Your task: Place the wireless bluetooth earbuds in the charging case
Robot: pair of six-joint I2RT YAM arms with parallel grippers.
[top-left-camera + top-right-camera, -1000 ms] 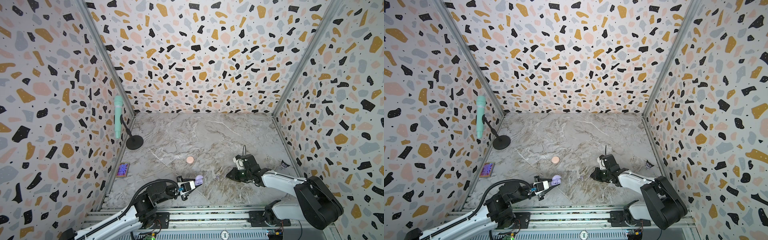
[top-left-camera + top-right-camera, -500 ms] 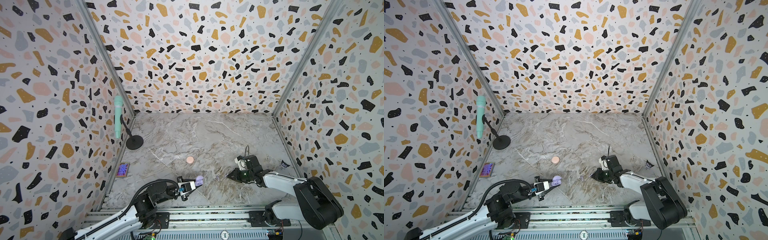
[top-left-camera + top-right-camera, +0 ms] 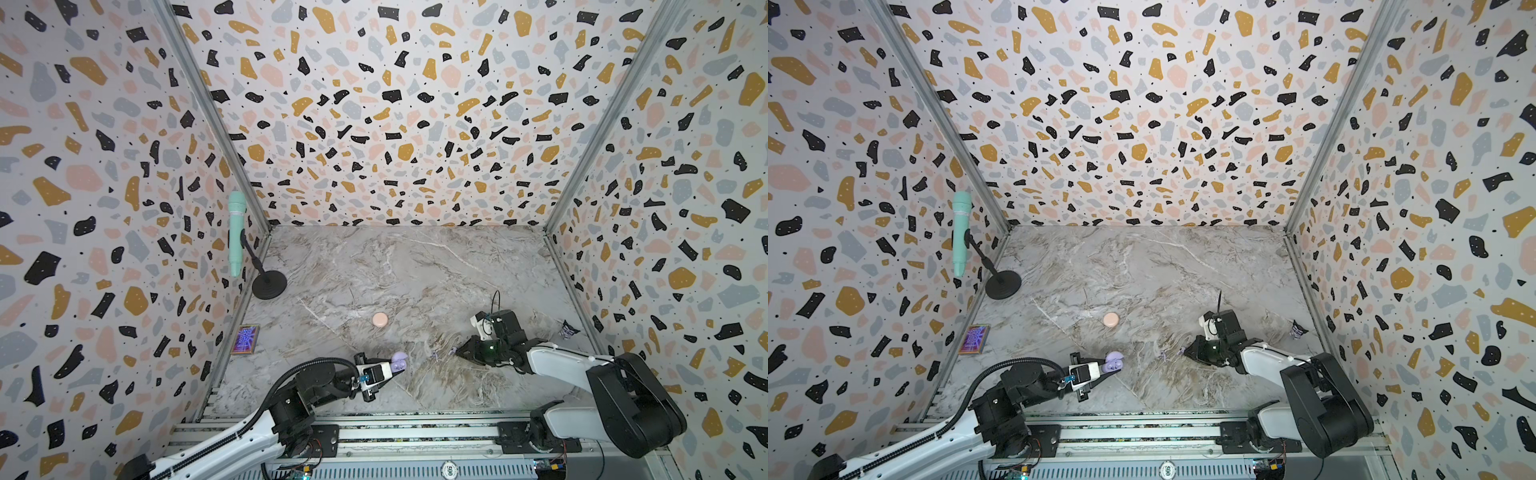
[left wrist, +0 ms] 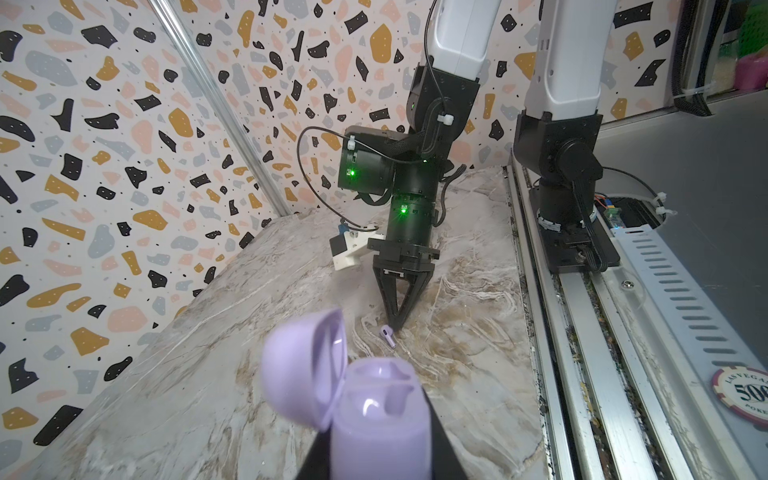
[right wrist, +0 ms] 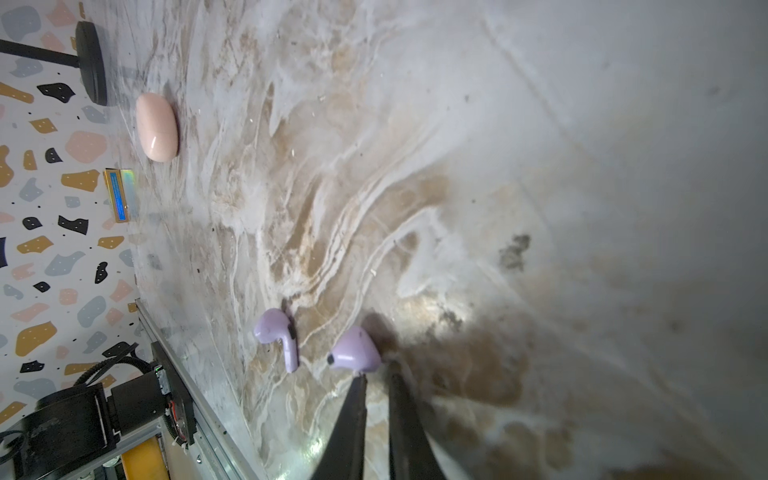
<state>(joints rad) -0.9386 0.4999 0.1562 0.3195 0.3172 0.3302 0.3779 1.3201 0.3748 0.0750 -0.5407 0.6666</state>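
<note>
The left hand holds the open purple case, in the lower middle of both top views. To its right, the right hand is narrow and holds nothing. Its tips are right at 1 purple earbud on the table. The 2nd earbud lies just beside. A closed pink case lies near the middle.

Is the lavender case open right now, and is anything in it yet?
Open and empty: the left wrist view shows the lavender case with its lid flipped back and both wells bare.
</note>
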